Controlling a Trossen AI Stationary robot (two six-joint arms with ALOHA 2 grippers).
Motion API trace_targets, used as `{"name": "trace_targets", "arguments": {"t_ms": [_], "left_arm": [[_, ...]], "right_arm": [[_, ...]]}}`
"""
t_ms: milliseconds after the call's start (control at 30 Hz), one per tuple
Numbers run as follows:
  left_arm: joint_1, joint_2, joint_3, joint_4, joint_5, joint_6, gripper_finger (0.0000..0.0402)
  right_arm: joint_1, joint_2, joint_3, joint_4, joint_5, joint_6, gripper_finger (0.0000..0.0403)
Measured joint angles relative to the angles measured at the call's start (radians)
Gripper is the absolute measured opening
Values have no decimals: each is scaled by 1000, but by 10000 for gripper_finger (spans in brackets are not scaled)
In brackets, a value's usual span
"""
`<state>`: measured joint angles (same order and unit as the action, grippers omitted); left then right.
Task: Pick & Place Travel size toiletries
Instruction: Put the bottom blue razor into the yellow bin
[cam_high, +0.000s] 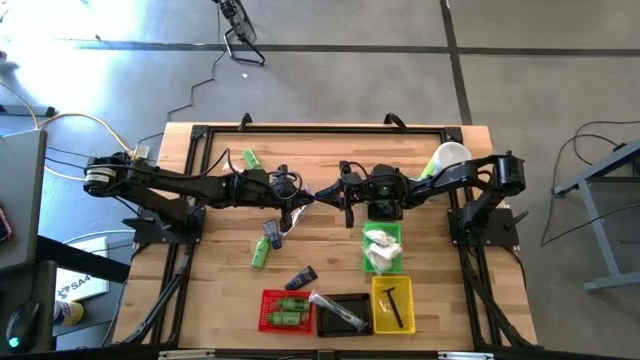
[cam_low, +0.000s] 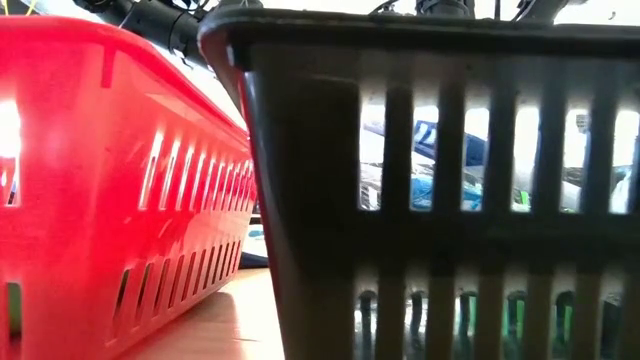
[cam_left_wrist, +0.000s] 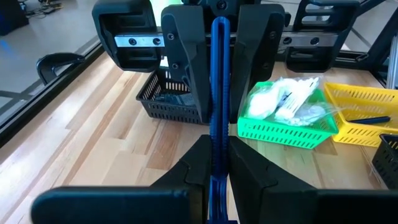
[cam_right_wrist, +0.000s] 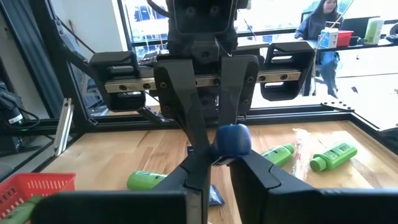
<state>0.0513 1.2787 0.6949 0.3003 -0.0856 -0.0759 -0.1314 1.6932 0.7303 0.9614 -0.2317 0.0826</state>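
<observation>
A dark navy tube (cam_high: 318, 194), one of the travel size toiletries, hangs level above the table's middle between my two grippers, which face each other. My left gripper (cam_high: 303, 199) is shut on one end and my right gripper (cam_high: 335, 191) on the other. Loose green bottles (cam_high: 262, 250) and a second navy tube (cam_high: 300, 277) lie on their sides on the wood. The red basket (cam_high: 266, 297) holds green bottles, the green basket (cam_high: 397, 236) white packets. The low view shows mostly basket walls. My left gripper pinches the tube's flat end (cam_left_wrist: 217, 163) between its two fingers, one on each flat face. The fingers lie level, coming from the table's left, along the tube. The tube is clear of the table. My right gripper has the tube's round cap end (cam_right_wrist: 233, 138) between its two fingers (cam_right_wrist: 194, 163). They come level from the table's right, along the tube. The tube hangs level, clear of the table.
A black basket (cam_high: 358, 299) with a clear-wrapped toothbrush and a yellow basket (cam_high: 377, 300) with a black razor stand at the near edge. A white cup (cam_high: 450, 155) sits far right, another green bottle (cam_high: 250, 158) far left. A person (cam_right_wrist: 320, 37) sits beyond the table.
</observation>
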Motion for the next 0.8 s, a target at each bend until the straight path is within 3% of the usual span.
{"name": "trace_targets", "arguments": {"t_ms": [200,533,800], "left_arm": [[0,0,0,-12,-1,1,52],[1,0,0,-23,-20,53,162],[2,-76,-1,-55,-17,115,161]], "right_arm": [[0,0,0,-2,0,0,37],[1,-1,0,-6,-10,-5,38],[-15,-12,0,-43,-9,-7,37]]}}
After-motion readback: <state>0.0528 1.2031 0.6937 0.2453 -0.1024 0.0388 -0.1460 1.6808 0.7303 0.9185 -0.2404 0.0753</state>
